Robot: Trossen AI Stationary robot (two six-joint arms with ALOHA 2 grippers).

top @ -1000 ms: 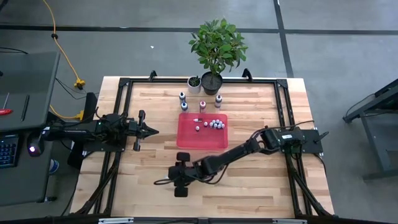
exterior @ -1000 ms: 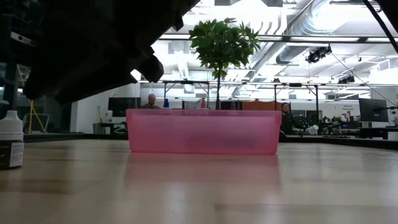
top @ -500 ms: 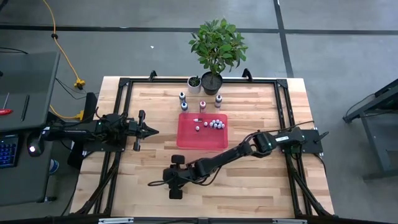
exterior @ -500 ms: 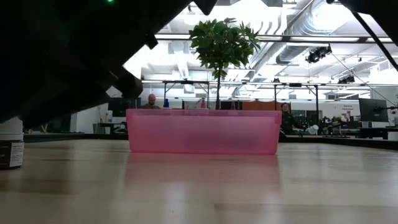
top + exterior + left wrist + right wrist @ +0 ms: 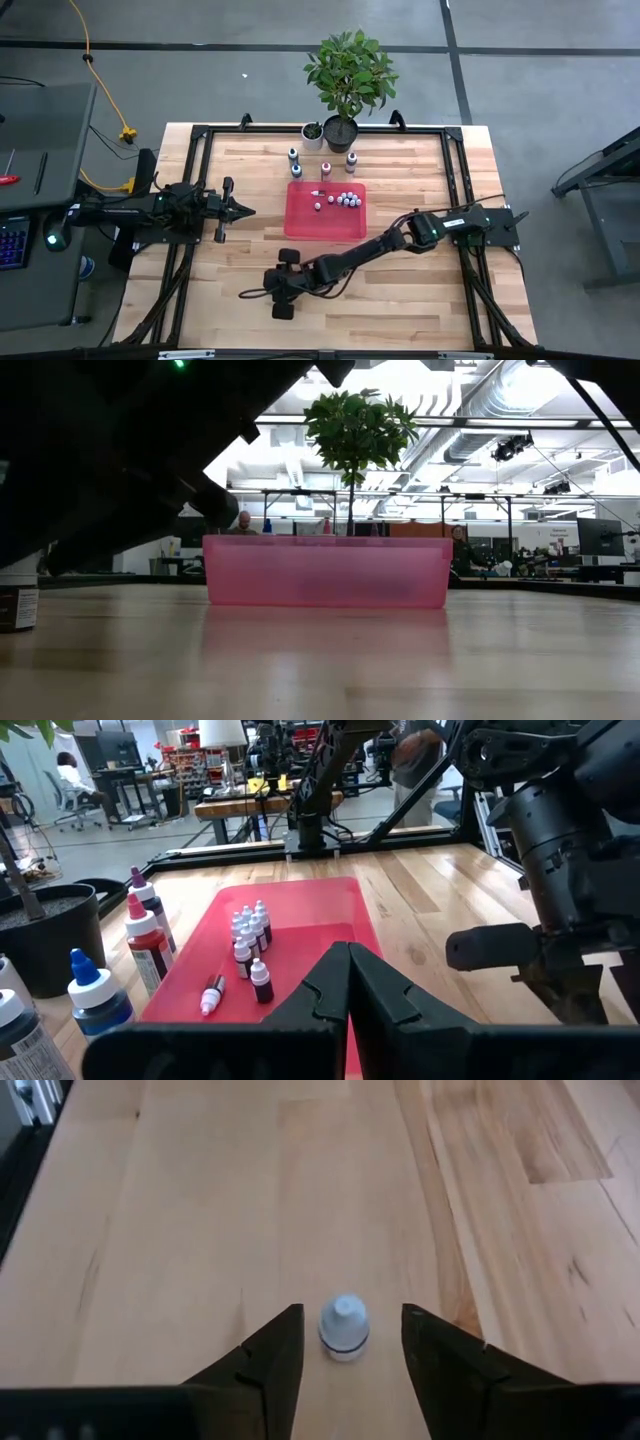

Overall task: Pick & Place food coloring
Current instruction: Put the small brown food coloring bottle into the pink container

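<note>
1. My left arm (image 5: 150, 210) is dark, nearly black, built of blocky jointed segments, with a small green light near its base end.
2. My right arm (image 5: 400, 240) is the same dark colour, a slim tube link running between rounded joint housings, with a pale label on the base block.
3. A thin black cable loops out beside the right gripper (image 5: 282, 283).
4. Its fingers (image 5: 262, 1363) are matte black wedges with angled inner faces.
5. The left gripper (image 5: 350, 990) has black, faceted fingers tapering to a point.
</note>
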